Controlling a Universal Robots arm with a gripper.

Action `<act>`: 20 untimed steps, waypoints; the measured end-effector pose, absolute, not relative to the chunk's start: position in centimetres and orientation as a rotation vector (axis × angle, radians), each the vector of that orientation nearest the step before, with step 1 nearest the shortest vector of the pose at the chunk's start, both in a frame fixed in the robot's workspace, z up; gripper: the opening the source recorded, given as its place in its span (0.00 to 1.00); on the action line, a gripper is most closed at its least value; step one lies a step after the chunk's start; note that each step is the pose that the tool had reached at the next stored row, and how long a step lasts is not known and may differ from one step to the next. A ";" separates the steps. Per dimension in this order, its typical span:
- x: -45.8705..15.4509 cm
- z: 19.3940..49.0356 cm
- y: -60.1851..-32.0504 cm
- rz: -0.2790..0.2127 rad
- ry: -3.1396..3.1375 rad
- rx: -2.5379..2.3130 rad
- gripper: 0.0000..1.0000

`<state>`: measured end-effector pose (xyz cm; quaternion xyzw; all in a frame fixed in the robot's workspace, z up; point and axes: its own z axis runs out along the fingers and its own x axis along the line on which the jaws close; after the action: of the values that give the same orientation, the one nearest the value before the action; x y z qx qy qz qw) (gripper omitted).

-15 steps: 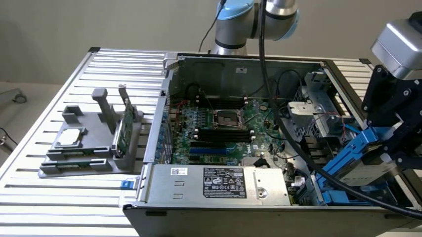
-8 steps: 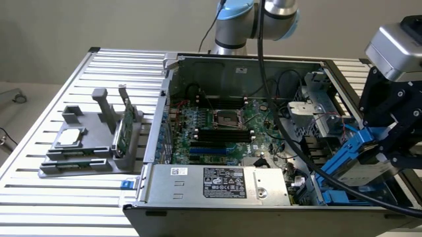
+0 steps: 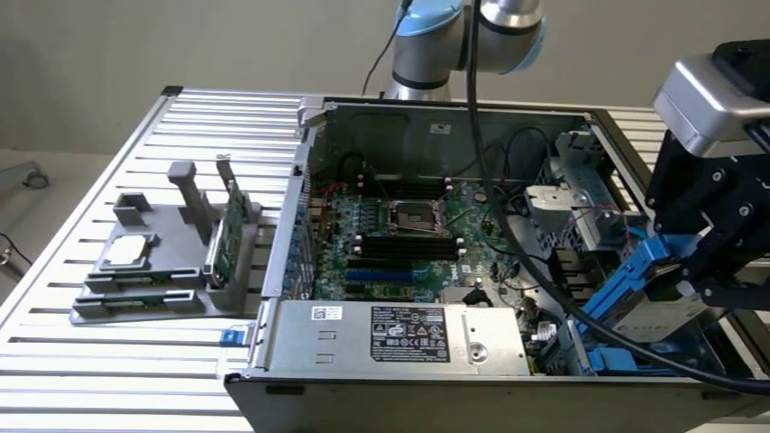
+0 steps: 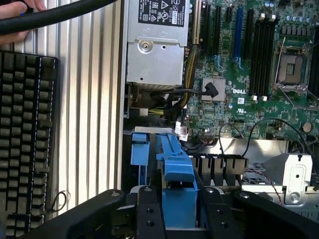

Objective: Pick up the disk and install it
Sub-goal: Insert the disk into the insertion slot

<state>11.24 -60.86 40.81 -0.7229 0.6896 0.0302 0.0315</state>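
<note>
At the exterior view's right, the disk (image 3: 659, 314) is clamped in the half-spread pincer (image 3: 691, 275), tilted over the case (image 3: 284, 253) edge.

The exterior camera looks down from six o'clock over the case (image 3: 421, 399), while the wrist camera, behind the gripper (image 4: 180, 211), hangs close above, both sharing the motherboard (image 3: 409, 225) and power supply (image 3: 398, 336).

Soft, even light falls from above; the ribbed surface (image 3: 85, 361) gleams pale, the computer case (image 3: 481, 126) is dimmer inside, the disk (image 4: 177, 169) well lit.

PC case (image 3: 301, 234) w/ mobo (image 3: 409, 244), PSU (image 3: 398, 338); keyboard (image 4: 25, 139) beside.
</note>
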 end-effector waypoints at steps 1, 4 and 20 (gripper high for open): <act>11.2 40.7 -60.8 0.092 2.124 -2.226 0.33; 11.2 40.4 -60.8 0.091 2.123 -2.226 0.33; 11.2 39.4 -60.8 0.086 2.117 -2.228 0.33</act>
<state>11.23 -60.77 39.42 -0.7243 0.6881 0.0281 0.0334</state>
